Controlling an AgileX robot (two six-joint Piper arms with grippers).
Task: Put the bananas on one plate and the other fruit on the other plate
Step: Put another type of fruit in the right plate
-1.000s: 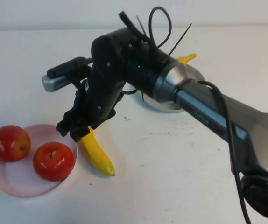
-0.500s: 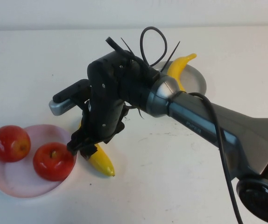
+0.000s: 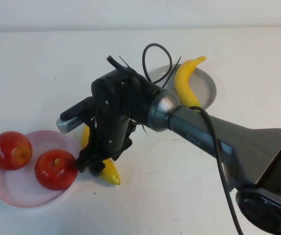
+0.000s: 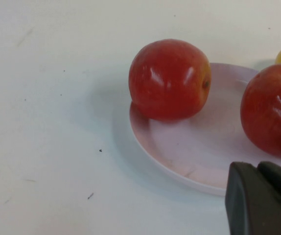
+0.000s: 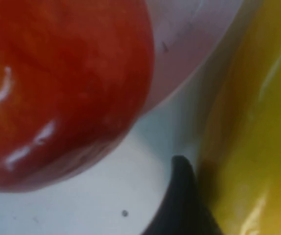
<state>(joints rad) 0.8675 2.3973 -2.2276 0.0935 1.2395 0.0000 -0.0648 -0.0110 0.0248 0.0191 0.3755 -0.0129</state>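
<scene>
Down near the counter's front-left part, my right claw (image 3: 95, 165) hangs low over a banana (image 3: 106, 170) that lies on the counter (image 3: 170, 176), just beside the pink plate (image 3: 18, 188). Its jaws stand wide apart, straddling the banana without clamping it; in the right wrist view one dark fingertip (image 5: 182, 196) sits against the yellow skin, with the nearer apple (image 5: 57, 88) close by on the other side. Both the banana's ends show clear of my wrist in the high view.

That apple (image 3: 56, 169) sits on the pink plate's right side, almost touching my claw. The second apple (image 3: 10, 150) rests at the plate's left rim.

Farther back, toward the counter's middle rear, the grey plate (image 3: 206, 88) carries the other banana (image 3: 186, 81), which lies across it with its tip poking past the far rim.

My left claw (image 4: 263, 198) shows only in its own wrist view, its fingers pressed together and holding nothing, just beside the pink plate's edge near the apples.
</scene>
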